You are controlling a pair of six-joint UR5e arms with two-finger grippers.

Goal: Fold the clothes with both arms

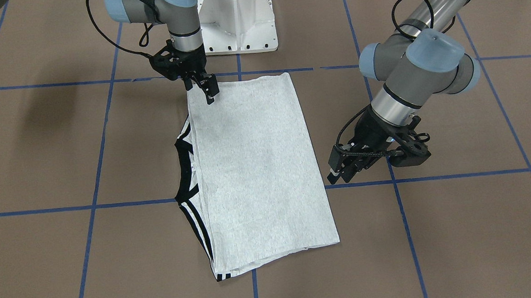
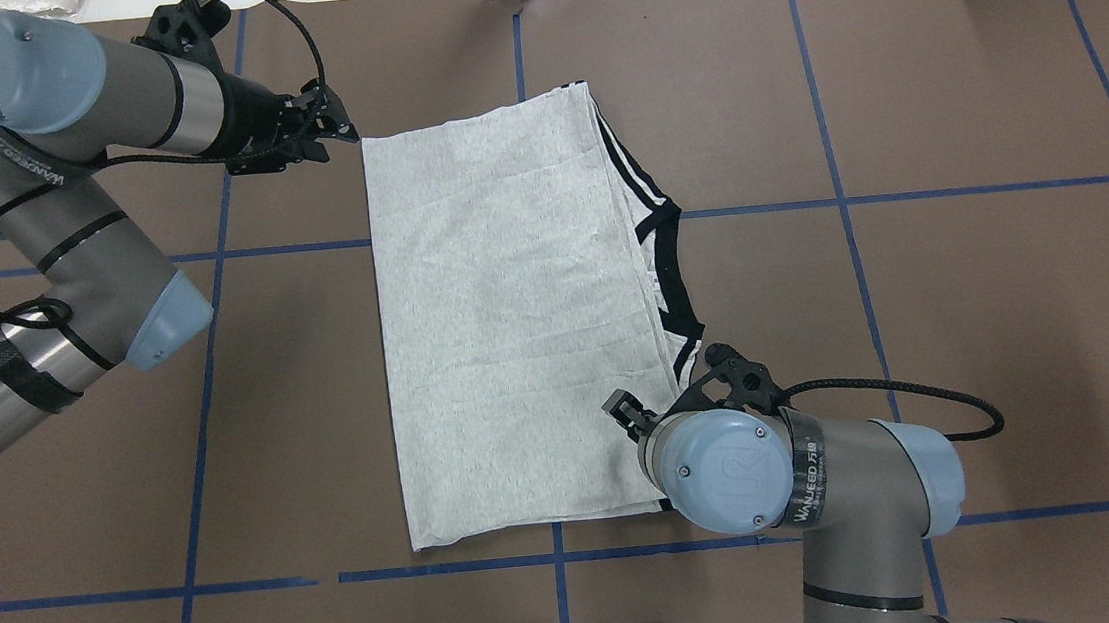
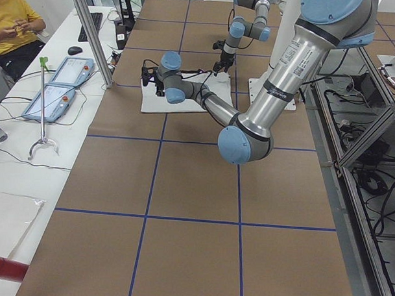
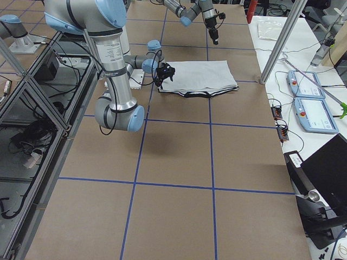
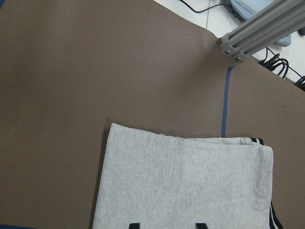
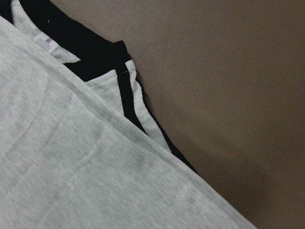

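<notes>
The grey T-shirt (image 1: 257, 167) lies flat on the brown table, folded into a long rectangle (image 2: 516, 325). Its black neckband (image 1: 182, 171) and black shoulder stripes (image 1: 199, 229) stick out along one long edge. The cartoon print is hidden. My right gripper (image 1: 202, 89) hangs just over the shirt's corner nearest the robot, its fingers apart, with the cloth lying flat beneath. In the overhead view it is mostly hidden under its wrist. My left gripper (image 1: 339, 176) is open and empty, raised beside the shirt's opposite long edge, by the far corner (image 2: 345, 129).
The white pedestal base (image 1: 238, 23) stands at the robot's edge of the table. Blue tape lines (image 2: 527, 229) cross the brown tabletop. Beyond the far edge are an aluminium post (image 3: 91, 34), two teach pendants (image 3: 63, 78) and a seated person (image 3: 10, 24).
</notes>
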